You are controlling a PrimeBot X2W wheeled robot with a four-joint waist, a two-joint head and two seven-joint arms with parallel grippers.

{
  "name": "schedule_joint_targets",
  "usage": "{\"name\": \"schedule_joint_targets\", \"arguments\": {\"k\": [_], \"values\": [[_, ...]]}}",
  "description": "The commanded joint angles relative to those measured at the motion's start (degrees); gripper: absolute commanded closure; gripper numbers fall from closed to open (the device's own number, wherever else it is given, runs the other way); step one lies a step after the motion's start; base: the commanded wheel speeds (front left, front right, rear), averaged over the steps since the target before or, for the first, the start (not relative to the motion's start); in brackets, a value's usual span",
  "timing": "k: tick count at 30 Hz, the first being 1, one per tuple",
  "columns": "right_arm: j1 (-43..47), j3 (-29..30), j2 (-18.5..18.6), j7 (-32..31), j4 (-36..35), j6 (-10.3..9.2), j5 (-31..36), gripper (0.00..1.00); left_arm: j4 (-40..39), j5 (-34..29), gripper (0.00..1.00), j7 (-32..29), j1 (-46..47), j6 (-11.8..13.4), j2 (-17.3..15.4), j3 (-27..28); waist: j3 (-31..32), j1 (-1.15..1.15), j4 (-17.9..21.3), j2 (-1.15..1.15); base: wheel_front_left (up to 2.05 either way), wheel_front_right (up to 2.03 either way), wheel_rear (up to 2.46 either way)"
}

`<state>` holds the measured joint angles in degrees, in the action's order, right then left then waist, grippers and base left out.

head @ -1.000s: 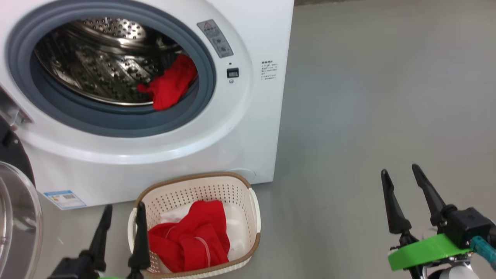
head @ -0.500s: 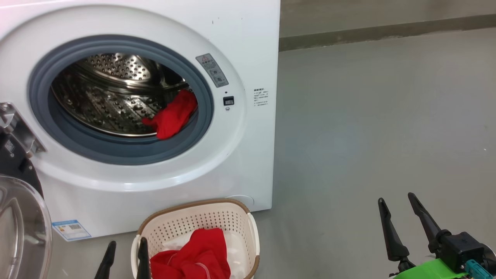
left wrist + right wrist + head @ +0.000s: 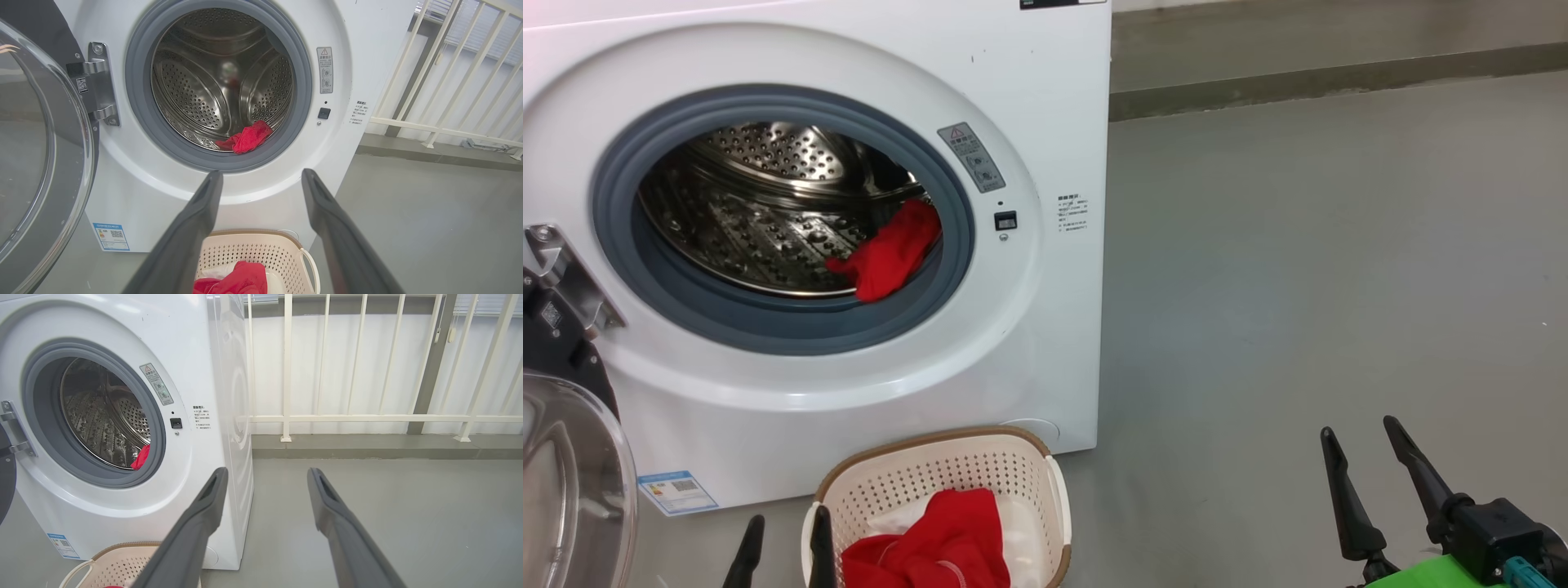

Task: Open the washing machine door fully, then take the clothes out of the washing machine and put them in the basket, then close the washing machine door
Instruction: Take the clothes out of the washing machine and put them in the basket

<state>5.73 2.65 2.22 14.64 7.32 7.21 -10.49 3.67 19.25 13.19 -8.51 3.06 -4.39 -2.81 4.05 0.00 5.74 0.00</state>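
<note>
The white washing machine (image 3: 1029, 98) stands with its door (image 3: 568, 490) swung wide to the left, glass bowl facing out. A red piece of the clothes (image 3: 889, 255) lies at the drum's lower right, partly over the grey gasket; it is also seen as clothes (image 3: 246, 139) in the left wrist view. More red and white clothes (image 3: 931, 545) sit in the cream basket (image 3: 931, 469) on the floor in front of the machine. My left gripper (image 3: 786, 531) is open just left of the basket's near end. My right gripper (image 3: 1359, 433) is open over bare floor, far right.
Grey floor (image 3: 1298, 286) stretches right of the machine. A white railing (image 3: 367, 416) on a low raised kerb (image 3: 367, 447) runs behind it. The door hinge (image 3: 98, 81) juts from the machine's left front. A blue sticker (image 3: 676, 492) marks the machine's lower left.
The head camera has tilted up, so machine and basket sit lower in the picture. Both grippers stay open, and the clothes have not moved.
</note>
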Motion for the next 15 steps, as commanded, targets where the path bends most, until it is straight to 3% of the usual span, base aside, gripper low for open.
{"name": "schedule_joint_targets", "arguments": {"k": [1,15], "values": [[-1.21,-1.59,0.65,0.36,-1.37,0.28,-0.07,0.0,-1.83,0.33,0.0,0.19,0.67,0.59,-0.37,1.68,0.05,0.0,0.09,0.0,0.0,0.0,0.0],[-1.69,-2.4,0.65,0.36,-1.36,0.28,-0.48,0.0,-2.94,0.96,0.0,0.15,0.62,1.64,-0.05,0.82,-1.58,0.0,0.46,0.0,0.0,0.0,0.0]]}}
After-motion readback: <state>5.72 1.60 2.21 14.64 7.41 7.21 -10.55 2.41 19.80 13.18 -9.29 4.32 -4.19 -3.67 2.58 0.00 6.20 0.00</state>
